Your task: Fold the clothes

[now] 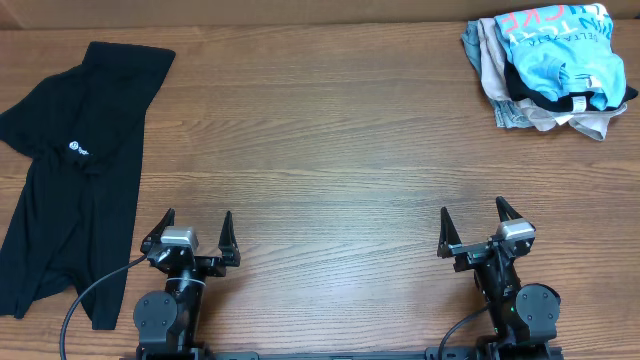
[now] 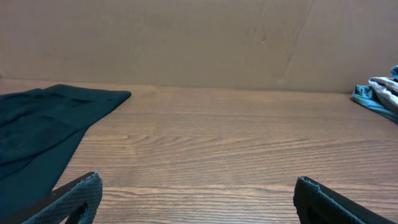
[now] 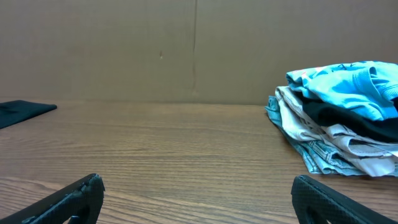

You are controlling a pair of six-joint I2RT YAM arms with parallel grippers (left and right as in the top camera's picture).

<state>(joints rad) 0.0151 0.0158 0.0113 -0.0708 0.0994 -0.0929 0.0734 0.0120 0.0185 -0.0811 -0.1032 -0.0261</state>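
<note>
- T-shirt (image 1: 560, 45), light blue with white and red-orange lettering, lies crumpled on top of a pile of clothes (image 1: 530, 105) at the far right corner of the table (image 1: 320, 150)
- Under the T-shirt (image 3: 348, 84) the right wrist view shows a black layer, then pale and patterned fabric, the lowest pieces touching the wood
- Only the left edge of that pile (image 2: 382, 93) shows in the left wrist view
- Right gripper (image 1: 472, 210) sits at the near edge of the table, well apart from the pile; its 2 fingers are spread wide with nothing between them, and in its own view the right gripper (image 3: 197, 181) frames only bare wood
- Left gripper (image 1: 198, 218) sits at the near edge on the left side, its fingers likewise spread wide and holding nothing; the left gripper (image 2: 198, 183) also frames bare wood
- Black garment (image 1: 70, 170) lies flat along the table's left side, just beside the left gripper and touching neither arm; it shows too in the left wrist view (image 2: 37, 124) and, as a thin strip, in the right wrist view (image 3: 25, 111)
- Brown cardboard wall (image 2: 186, 43) stands behind the table's far edge
</note>
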